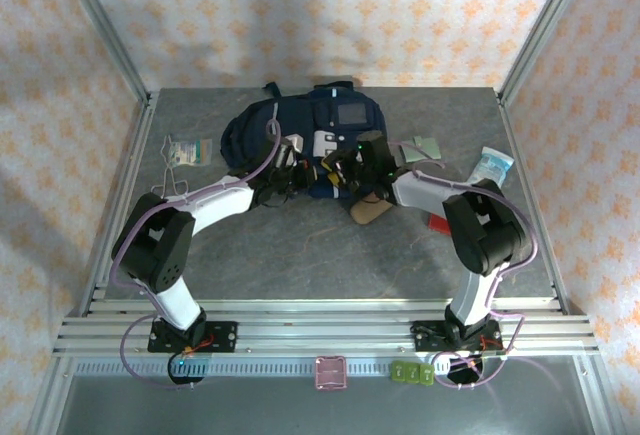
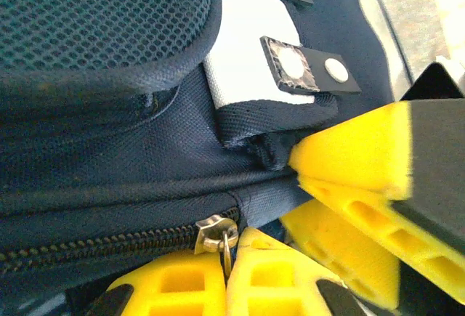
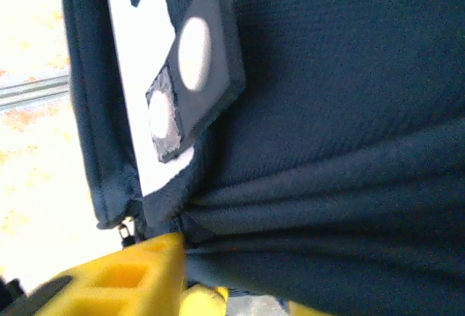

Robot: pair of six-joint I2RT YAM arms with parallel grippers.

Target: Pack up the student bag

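Observation:
The student bag, navy with white patches and a mesh pocket, lies at the back middle of the table. My left gripper is at its near edge. In the left wrist view it is shut on the metal zipper pull, which hangs from the slider at the end of the closed zipper. My right gripper presses in from the right. Its yellow fingers pinch navy fabric just past the zipper's end. In the right wrist view the gripper has bunched folds of the bag between its fingers.
A brown oval glasses case lies just in front of the bag by the right arm. A small packet sits to the left. A green flat item, a blue-white packet and a red item lie to the right.

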